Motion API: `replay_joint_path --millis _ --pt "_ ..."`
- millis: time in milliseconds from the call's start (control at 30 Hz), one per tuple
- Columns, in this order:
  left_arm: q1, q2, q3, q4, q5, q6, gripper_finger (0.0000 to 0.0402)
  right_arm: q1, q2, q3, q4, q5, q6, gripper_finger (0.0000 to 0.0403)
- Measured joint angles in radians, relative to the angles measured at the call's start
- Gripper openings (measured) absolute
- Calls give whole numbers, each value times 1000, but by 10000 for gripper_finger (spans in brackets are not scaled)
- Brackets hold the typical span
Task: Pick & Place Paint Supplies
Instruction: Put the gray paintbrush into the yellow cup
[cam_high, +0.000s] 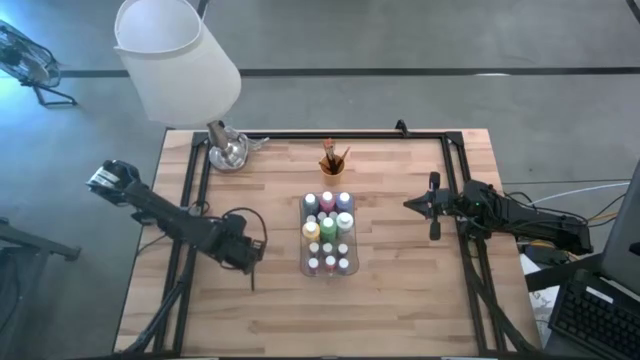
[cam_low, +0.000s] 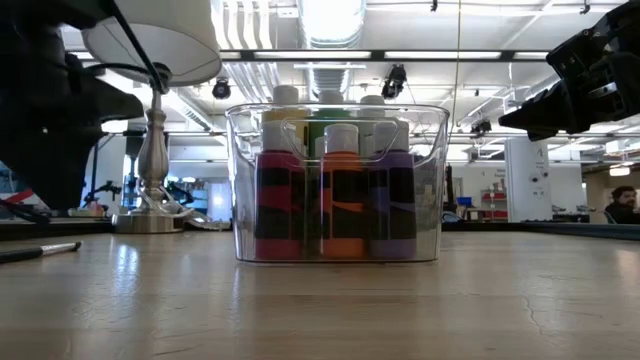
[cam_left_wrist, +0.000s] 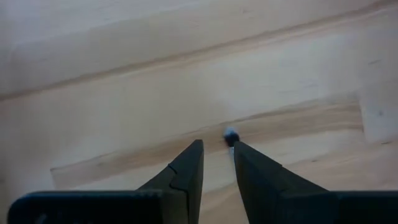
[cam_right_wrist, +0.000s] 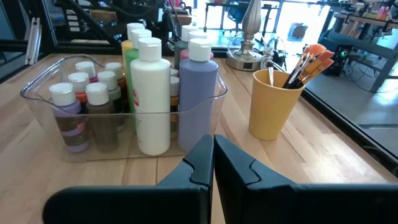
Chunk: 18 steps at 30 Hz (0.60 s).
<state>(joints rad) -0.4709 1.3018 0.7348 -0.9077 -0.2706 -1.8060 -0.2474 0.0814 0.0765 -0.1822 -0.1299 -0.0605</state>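
The left pincer (cam_left_wrist: 217, 152), low over the counter (cam_high: 400, 290), stands narrowly parted above a thin paintbrush (cam_left_wrist: 231, 135). Beyond it the bottles (cam_high: 328, 230) fill the tray (cam_high: 303, 268); this brush lies flat. The right pincer (cam_right_wrist: 213, 149) waits shut.

Two dark jointed arms, black wedge-shaped fingers, black cables alongside

You see one clear tray (cam_high: 303, 240) holding roughly a dozen paint bottles (cam_high: 328, 228), one orange cup (cam_high: 333, 168) of brushes, one lamp (cam_high: 180, 62), two arms.
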Motion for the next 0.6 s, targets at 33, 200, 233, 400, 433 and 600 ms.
replay_joint_path --millis 33,200,233,400,433,600 --pt "9 0 -4 7 1 13 95 0 0 0 0 0 0 8" --pt "61 0 -15 36 2 84 112 0 0 0 0 0 0 8" --pt "70 0 -17 41 7 93 117 0 0 0 0 0 0 8" --pt "100 0 -19 77 20 140 139 0 0 0 0 0 0 8" --pt "103 0 -19 82 20 148 143 0 0 0 0 0 0 8" --pt "106 0 -19 92 20 154 151 0 0 0 0 0 0 8"
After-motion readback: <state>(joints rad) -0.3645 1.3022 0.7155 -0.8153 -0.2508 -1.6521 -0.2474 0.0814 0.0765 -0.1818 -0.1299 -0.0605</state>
